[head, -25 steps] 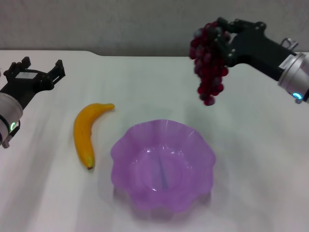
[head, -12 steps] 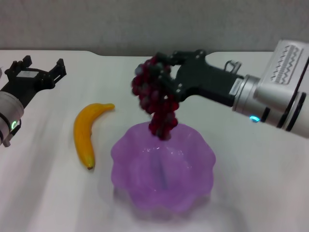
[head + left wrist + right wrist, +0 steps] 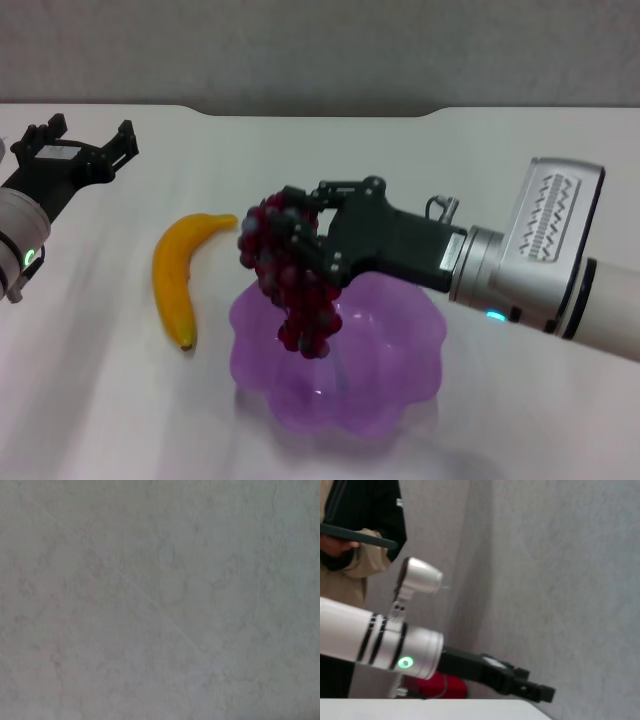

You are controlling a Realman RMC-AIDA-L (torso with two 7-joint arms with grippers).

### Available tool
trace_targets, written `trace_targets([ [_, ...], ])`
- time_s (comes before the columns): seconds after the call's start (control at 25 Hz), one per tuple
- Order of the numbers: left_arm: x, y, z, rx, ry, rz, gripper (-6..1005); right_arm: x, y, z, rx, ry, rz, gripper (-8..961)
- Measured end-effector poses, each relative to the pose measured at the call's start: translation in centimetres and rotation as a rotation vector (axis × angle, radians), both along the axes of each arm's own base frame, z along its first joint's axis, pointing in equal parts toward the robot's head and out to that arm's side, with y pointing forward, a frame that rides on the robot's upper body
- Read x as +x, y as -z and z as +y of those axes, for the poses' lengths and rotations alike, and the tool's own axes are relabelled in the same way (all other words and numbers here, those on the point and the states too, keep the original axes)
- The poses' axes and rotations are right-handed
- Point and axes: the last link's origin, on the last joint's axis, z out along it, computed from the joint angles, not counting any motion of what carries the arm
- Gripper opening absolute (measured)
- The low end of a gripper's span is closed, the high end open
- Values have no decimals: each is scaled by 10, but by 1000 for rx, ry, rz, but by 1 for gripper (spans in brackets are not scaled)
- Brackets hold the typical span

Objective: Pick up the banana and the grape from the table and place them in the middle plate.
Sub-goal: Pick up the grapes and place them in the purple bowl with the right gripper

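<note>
On the white worktop (image 3: 520, 180), the right claw (image 3: 300, 235) gripped the grape bunch (image 3: 292, 280), hanging lengthwise directly over the purple plate's (image 3: 400, 380) left rim; the left claw (image 3: 85, 140) sat wide at the far left edge.

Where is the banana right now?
In the head view, the banana lies on the white table, on the robot's left side, just left of the purple plate and apart from it.

We seem to be in a lab: bare white table (image 3: 520, 170), grey wall (image 3: 560, 570), a bystander (image 3: 355, 540) holding a tablet.
</note>
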Motion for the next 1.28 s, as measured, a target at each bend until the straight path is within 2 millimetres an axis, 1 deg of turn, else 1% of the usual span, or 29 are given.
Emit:
trace_targets([
  [0.16, 0, 0, 0, 0, 0, 0, 892, 3, 4, -7, -5, -2, -10, 238],
  [0.52, -1, 0, 0, 0, -2, -1, 892, 11, 6, -15, 1, 7, -18, 237],
  [0.88, 0, 0, 0, 0, -1, -1, 892, 18, 6, -17, 6, 26, -21, 236],
  [1.16, -1, 0, 0, 1, -3, -3, 892, 19, 4, -16, 13, 30, -15, 235],
  [1.28, -1, 0, -1, 1, -3, -3, 892, 19, 3, -15, 17, 32, -12, 274],
])
